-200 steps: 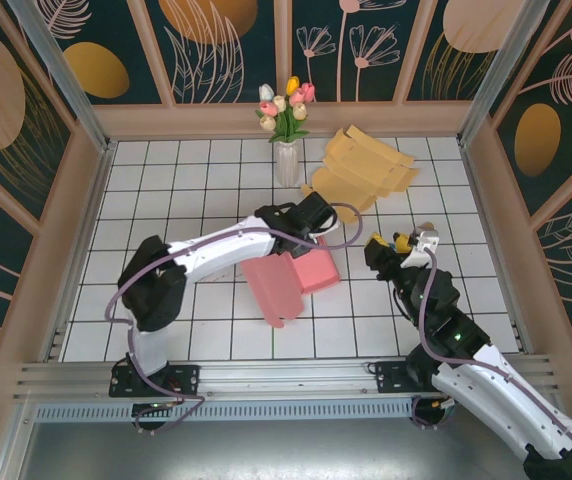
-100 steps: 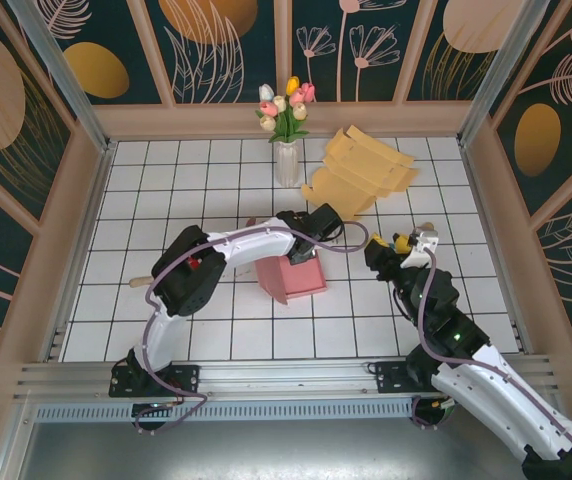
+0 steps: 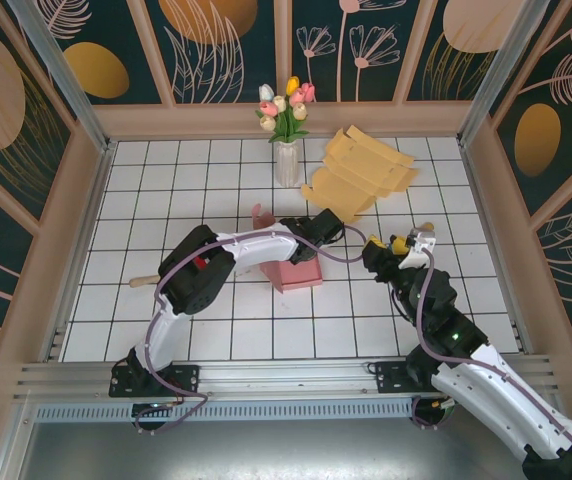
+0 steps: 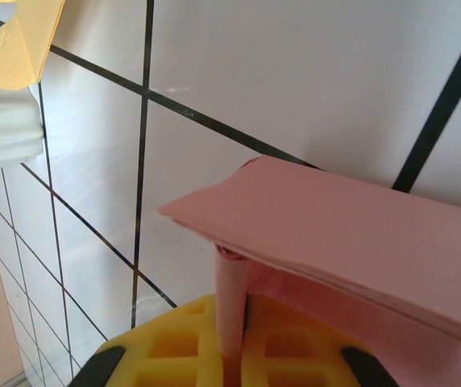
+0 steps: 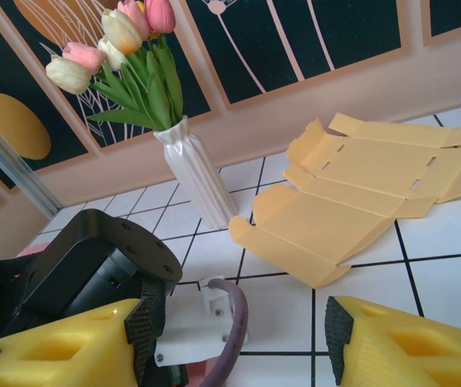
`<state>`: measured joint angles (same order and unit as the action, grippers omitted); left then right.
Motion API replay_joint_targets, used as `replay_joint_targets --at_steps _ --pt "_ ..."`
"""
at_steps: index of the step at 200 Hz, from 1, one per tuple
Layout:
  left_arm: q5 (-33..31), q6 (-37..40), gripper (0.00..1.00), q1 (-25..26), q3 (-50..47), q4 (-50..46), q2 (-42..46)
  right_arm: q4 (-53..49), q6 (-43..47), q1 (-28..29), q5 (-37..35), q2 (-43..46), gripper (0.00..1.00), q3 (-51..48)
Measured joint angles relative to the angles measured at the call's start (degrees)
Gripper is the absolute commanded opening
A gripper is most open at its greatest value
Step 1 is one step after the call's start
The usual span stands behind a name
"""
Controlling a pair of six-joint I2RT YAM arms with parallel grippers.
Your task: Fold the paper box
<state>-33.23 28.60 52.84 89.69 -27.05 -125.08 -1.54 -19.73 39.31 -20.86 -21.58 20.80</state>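
The pink paper box (image 3: 296,273) sat mid-table with one thin wall pinched between the closed pads of the left gripper (image 4: 232,343), while the right gripper (image 3: 379,252), parted and empty, hovered just to its right, less near

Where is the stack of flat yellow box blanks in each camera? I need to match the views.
Top external: the yellow blanks lie at upper centre, just right of the white vase.
Left wrist: one rounded yellow tab in the top-left corner, above the vase's ribbed side.
Right wrist: spread over the right half, right of the vase.
Shared landmark: the white vase.
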Motion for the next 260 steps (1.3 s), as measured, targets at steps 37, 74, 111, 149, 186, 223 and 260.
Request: replay_joint_targets --at_steps 37,74,111,149,186,223,260 --pt "-1.07 -0.11 0.23 -0.07 0.11 0.09 -1.11 0.0 -0.17 0.0 0.0 0.0 0.61 0.0" --pt "-1.86 -0.24 0.34 -0.07 0.22 0.09 -1.09 0.02 -0.15 0.0 0.0 -0.31 0.61 0.0" --pt "-1.88 -0.35 0.43 -0.07 0.28 0.04 0.28 0.04 -0.15 0.0 0.02 -0.72 0.61 -0.31" --pt "-1.81 -0.37 0.51 -0.07 0.28 -0.17 4.02 0.09 -0.15 -0.02 0.02 -0.96 0.61 -0.35" --pt "-0.15 -0.35 0.51 -1.38 0.31 -1.57 5.01 0.2 -0.15 -0.02 0.02 -1.09 0.61 -0.35" --pt "3.72 -0.28 0.51 -4.66 1.22 -3.26 4.9 0.2 -0.15 -0.02 0.87 -1.09 0.62 -0.35" --pt "4.68 0.44 0.5 -5.49 2.12 -3.17 3.69 0.2 -0.15 -0.02 1.68 -1.09 0.62 -0.35"
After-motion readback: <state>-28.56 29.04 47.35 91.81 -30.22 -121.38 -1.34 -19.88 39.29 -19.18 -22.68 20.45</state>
